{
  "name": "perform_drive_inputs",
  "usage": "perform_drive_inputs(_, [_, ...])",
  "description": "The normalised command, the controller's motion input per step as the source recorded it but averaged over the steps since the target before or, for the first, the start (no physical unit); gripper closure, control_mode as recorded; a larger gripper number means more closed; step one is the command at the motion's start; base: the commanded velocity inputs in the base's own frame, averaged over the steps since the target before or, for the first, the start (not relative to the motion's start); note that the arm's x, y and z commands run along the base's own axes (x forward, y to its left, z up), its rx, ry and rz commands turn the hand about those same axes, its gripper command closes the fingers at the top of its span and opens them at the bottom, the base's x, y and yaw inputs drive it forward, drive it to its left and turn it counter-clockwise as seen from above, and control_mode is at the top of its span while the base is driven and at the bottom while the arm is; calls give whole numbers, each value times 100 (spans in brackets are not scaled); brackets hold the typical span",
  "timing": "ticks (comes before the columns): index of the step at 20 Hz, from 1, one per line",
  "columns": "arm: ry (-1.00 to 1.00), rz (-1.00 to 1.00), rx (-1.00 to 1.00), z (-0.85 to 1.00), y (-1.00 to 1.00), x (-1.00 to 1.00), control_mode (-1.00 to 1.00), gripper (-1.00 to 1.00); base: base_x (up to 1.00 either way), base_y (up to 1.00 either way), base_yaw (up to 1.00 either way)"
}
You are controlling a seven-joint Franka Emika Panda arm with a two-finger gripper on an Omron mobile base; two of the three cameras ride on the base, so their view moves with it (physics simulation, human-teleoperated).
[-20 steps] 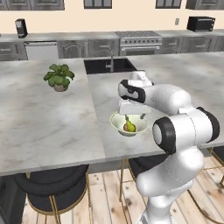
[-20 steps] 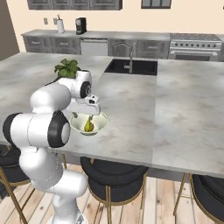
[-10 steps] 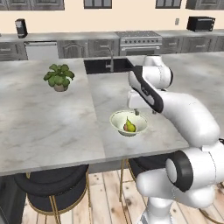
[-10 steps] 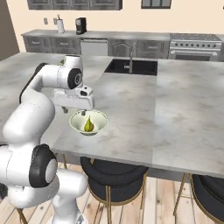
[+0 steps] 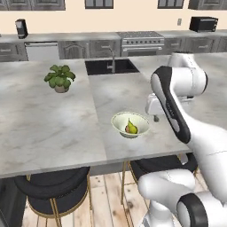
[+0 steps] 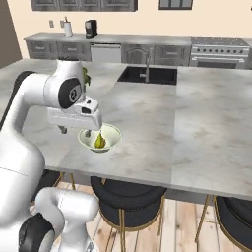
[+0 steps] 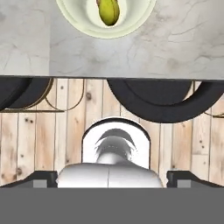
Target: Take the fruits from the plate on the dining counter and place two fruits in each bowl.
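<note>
A yellow-green pear [image 5: 130, 127] lies in the cream bowl [image 5: 119, 119] near the front edge of the marbled surface [image 5: 48, 119]. The pincer [image 5: 155, 118] hangs just beside the bowl at its 3 o'clock, jaws spread wide and empty. A potted plant [image 5: 59, 78] stands well apart at 10 o'clock.

base cams flank bowl [image 5: 130, 124], hand cam looks down

free: bare dining counter [image 5: 53, 119] from 9 to 12 o'clock of the bowl [image 5: 130, 124] | obstacles: potted plant [image 5: 60, 77] at 10 o'clock, well apart; sink [image 5: 111, 66] with faucet at 12 o'clock | bowl: top unobstructed, pear [image 5: 131, 127] inside
</note>
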Motion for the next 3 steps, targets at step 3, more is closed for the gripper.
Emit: perform_drive_inputs(3, [-4,0,0,38,25,-100,-100,-100,0,0,0])
